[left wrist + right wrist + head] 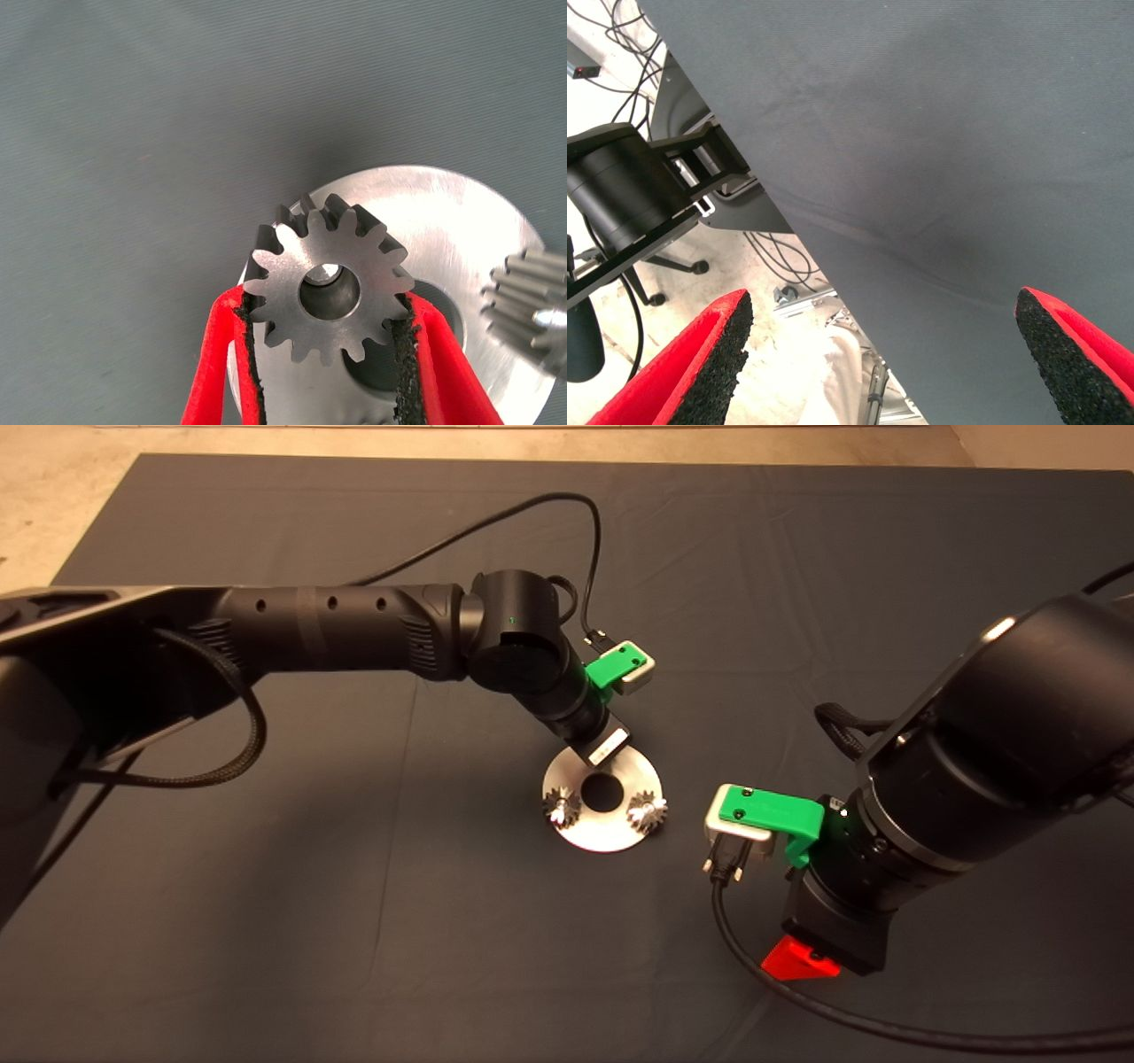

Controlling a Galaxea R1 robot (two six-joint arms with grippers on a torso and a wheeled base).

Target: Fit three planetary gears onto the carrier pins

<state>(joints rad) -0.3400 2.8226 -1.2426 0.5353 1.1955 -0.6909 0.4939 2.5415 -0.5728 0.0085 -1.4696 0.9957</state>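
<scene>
Head camera high above, facing down on the mat (354,886), both arms in frame, left wrist camera very close over the disc (461,221), also seen mid-mat from the head view, right wrist camera angled across mat edge to floor (788,354).

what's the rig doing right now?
Fitting planetary gears onto a round carrier disc. Two gears already sit on its pins. The left gripper holds the third gear between its pads, right over the disc; whether it is on its pin can't be told. The right gripper waits open at the mat's lower right, holding nothing.
</scene>
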